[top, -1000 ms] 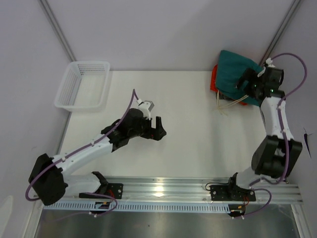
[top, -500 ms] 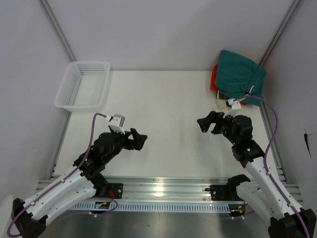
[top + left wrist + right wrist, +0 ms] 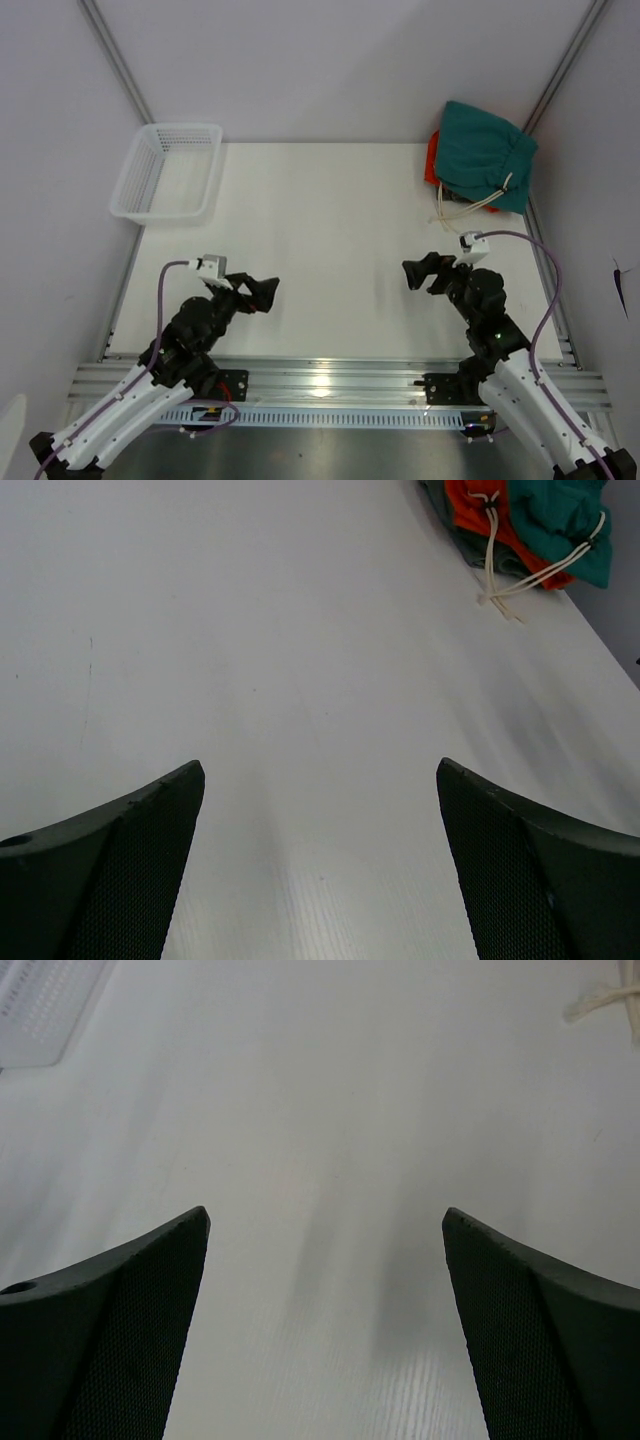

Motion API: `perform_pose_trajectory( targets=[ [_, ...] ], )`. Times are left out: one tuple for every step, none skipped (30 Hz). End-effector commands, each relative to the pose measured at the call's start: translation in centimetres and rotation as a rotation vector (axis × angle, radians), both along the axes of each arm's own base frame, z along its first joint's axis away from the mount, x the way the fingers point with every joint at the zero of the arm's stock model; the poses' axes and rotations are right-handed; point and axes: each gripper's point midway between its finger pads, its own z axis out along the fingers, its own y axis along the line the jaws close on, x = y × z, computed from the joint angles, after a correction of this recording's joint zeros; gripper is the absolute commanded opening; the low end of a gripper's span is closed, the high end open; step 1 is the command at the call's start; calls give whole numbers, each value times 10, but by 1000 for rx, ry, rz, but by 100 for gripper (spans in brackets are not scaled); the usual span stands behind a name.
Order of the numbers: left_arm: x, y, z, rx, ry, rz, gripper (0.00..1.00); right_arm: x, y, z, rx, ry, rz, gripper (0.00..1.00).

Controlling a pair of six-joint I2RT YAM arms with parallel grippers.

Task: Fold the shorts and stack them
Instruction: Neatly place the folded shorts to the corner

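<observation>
Both arms have pulled back toward the near edge. A second ago my right gripper (image 3: 415, 272) was over the shorts (image 3: 485, 152) in the far right corner and my left gripper (image 3: 262, 290) was out over mid-table. Now both hang high over the bare table (image 3: 330, 220), well apart from everything.

Both sets of jaws stand wide apart and hold nothing; each wrist view shows only white surface between the fingers.

The shorts lie bunched in a compact teal bundle on top of the orange garment (image 3: 431, 160), which peeks out at the left edge. The drawstring (image 3: 455, 208) trails loose onto the table beside them. I judge they sit there because that corner is the stacking spot, with teal laid over orange.

The basket (image 3: 165, 172) sits at the far left, untouched.

With my grippers drawn back and released, I read this as the close of the task, though the fold looks rough, not flat.
</observation>
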Motion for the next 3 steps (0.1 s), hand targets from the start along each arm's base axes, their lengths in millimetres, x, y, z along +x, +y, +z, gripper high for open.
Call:
perform_pose_trajectory(
  targets=[
    [3,4,7,8,-35,20,99,9,-5,7,14,-30,-55,99],
    [3,3,8,10,-33,20,99,10,-4,7,12,-26,-51,99],
    [4,4,8,12,-29,21,99,10,-3,7,12,-29,-46,99]
  ],
)
